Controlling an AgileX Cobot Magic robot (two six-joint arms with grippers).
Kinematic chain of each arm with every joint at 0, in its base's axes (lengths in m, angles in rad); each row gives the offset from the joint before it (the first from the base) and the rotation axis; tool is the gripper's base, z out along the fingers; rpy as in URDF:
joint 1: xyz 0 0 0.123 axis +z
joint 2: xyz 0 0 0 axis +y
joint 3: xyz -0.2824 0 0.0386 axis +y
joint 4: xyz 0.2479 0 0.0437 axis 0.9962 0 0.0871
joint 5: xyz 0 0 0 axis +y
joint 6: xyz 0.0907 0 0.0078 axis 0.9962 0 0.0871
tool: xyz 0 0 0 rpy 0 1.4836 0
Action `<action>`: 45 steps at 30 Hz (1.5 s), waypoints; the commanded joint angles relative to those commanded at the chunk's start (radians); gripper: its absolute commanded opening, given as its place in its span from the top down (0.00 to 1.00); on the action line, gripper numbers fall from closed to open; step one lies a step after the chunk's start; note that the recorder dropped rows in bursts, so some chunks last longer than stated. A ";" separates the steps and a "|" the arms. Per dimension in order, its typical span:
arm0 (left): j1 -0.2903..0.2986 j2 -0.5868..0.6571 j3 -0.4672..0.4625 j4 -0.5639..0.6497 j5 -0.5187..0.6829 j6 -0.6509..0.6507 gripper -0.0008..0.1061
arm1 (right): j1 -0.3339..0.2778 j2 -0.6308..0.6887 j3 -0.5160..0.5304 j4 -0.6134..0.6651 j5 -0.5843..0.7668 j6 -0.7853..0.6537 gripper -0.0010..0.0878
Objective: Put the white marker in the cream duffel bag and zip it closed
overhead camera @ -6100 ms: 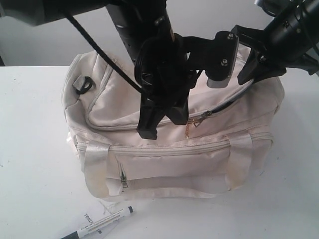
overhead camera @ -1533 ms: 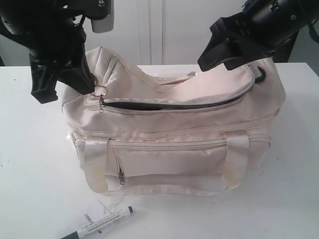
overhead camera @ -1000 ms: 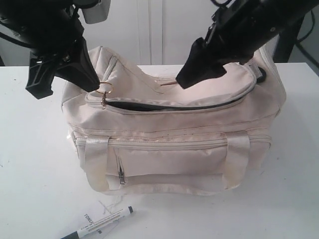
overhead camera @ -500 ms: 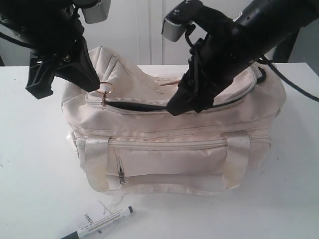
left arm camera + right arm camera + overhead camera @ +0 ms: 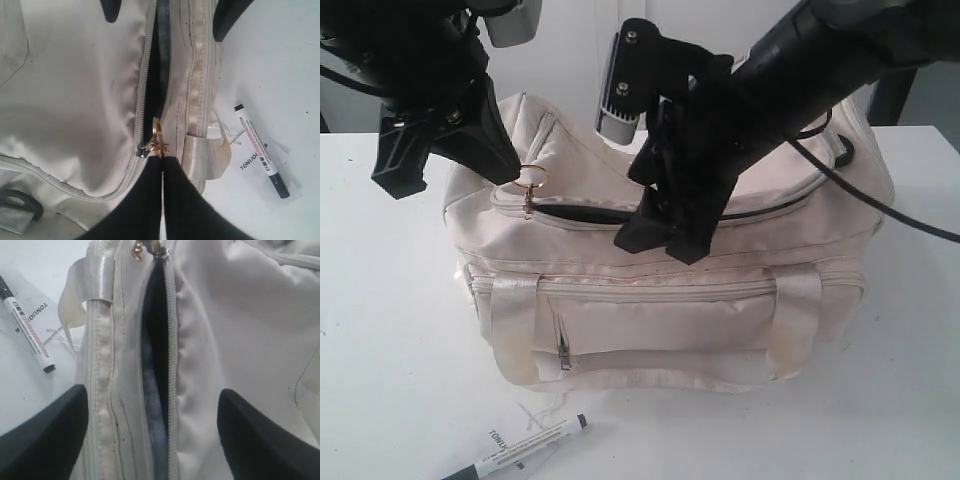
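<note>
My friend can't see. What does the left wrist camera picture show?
A black gripper pinches the gold zip ring of a cream bag, whose top zip is open on a dark gap. A white marker with a black cap lies on the white table beside the bag.

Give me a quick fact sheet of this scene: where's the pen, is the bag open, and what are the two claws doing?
white marker: lying on the table in front of the bag, not held
cream duffel bag: top zip open, dark gap showing
left gripper: shut on the gold zipper pull
right gripper: open, empty, jaws either side of the zip opening
</note>
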 joint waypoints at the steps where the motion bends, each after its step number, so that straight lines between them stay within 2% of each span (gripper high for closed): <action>1: 0.000 0.000 0.000 0.000 0.000 0.000 0.99 | 0.006 0.002 0.002 0.000 -0.015 -0.008 0.22; 5: 0.000 0.000 0.000 -0.002 0.000 0.000 0.99 | 0.026 0.009 0.011 0.028 -0.089 -0.010 0.22; 13: 0.000 0.000 0.000 -0.004 0.000 0.000 0.99 | 0.065 0.059 0.011 0.054 -0.145 -0.010 0.22; 18: 0.000 0.000 0.000 -0.004 0.000 0.000 0.99 | 0.077 0.069 0.011 0.076 -0.215 -0.010 0.27; 22: 0.000 0.000 0.000 -0.004 0.000 0.000 0.99 | 0.077 0.069 0.011 0.080 -0.215 -0.010 0.39; 23: 0.000 0.000 0.000 -0.004 0.000 0.000 0.99 | 0.077 0.069 0.011 0.080 -0.208 -0.010 0.47; 29: 0.000 0.000 0.000 -0.006 0.000 0.000 0.99 | 0.077 0.069 0.011 0.080 -0.160 -0.010 0.70; 31: 0.000 0.000 0.000 -0.008 0.000 0.000 0.99 | 0.077 0.069 0.011 0.078 -0.145 -0.010 0.86; 32: 0.000 0.000 0.000 -0.008 0.000 -0.003 0.99 | 0.077 0.069 0.011 0.078 -0.145 -0.010 0.98; 45: 0.000 0.002 0.000 0.038 0.000 -0.006 0.99 | 0.077 0.059 0.011 0.076 -0.133 -0.002 0.99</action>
